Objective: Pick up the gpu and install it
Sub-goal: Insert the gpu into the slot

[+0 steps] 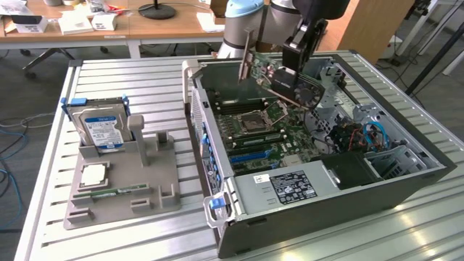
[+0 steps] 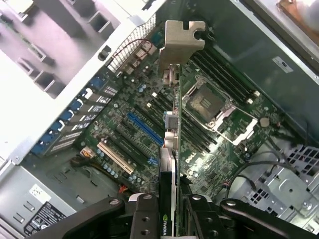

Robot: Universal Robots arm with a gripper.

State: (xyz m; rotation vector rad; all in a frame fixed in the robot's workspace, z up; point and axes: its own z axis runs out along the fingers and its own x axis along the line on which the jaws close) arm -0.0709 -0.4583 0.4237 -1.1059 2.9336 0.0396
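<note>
The gpu (image 1: 284,82) hangs tilted in the air over the open computer case (image 1: 312,217), its dark face toward the exterior view's right and its silver bracket (image 1: 246,57) at the far end. My gripper (image 1: 293,64) is shut on the card's upper edge. In the wrist view the gpu (image 2: 172,144) is seen edge-on between my fingers (image 2: 144,219), with its bracket (image 2: 182,45) pointing away. It hovers above the motherboard (image 2: 124,114), over the expansion slots, near the blue slot (image 2: 144,127) and apart from the board.
On the exterior view's left a grey fixture (image 1: 156,179) holds a blue-labelled hard drive (image 1: 101,128), a processor chip (image 1: 94,174) and a green memory stick (image 1: 112,191). Inside the case are the CPU socket (image 1: 255,122), power supply (image 1: 290,187) and cables (image 1: 370,136).
</note>
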